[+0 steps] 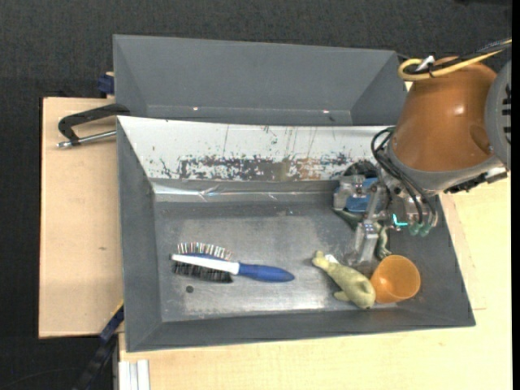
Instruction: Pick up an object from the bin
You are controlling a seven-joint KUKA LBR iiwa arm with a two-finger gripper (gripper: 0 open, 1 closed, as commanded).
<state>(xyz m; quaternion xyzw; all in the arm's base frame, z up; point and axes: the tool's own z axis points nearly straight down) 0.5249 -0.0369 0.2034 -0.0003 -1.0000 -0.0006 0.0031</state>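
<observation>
My gripper [363, 249] hangs at the right side of the bin, its fingers pointing down just above the floor. Right below and in front of it lies a pale yellow-green soft toy [345, 279], stretched from upper left to lower right. An orange cup [396, 278] lies on its side against the toy's right end, its mouth facing up and right. The fingertips stand close to the toy's upper end, between toy and cup. Nothing shows between the fingers.
A brush with a white head, dark bristles and a blue handle [227, 266] lies on the bin floor at the left centre. The arm's orange cover and cables hang over the bin's right rim.
</observation>
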